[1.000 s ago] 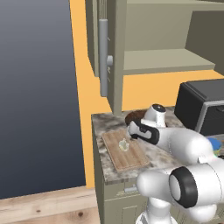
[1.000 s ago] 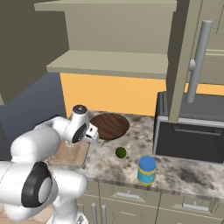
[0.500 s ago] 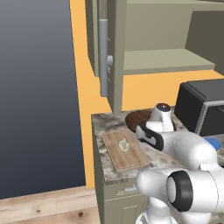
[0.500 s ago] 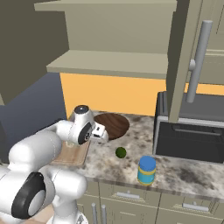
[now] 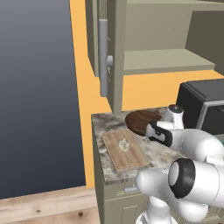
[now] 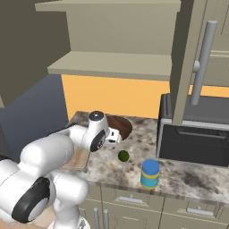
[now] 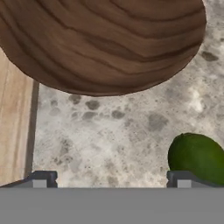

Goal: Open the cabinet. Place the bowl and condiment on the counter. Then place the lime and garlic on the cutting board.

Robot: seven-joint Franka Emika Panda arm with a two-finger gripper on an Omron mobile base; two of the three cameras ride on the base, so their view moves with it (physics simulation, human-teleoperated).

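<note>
Hovering over the bench [image 6: 188,172], the pincer [image 7: 111,177] stood spread and empty, the lime [image 7: 197,156] at its four o'clock. Closing off-centre might have knocked it rolling toward the bowl [image 7: 100,41].

Rendered kitchen: marble-look counter [image 6: 188,176], open wall cabinet [image 5: 162,61], black appliance [image 6: 194,138], cutting board [image 5: 127,155].
</note>
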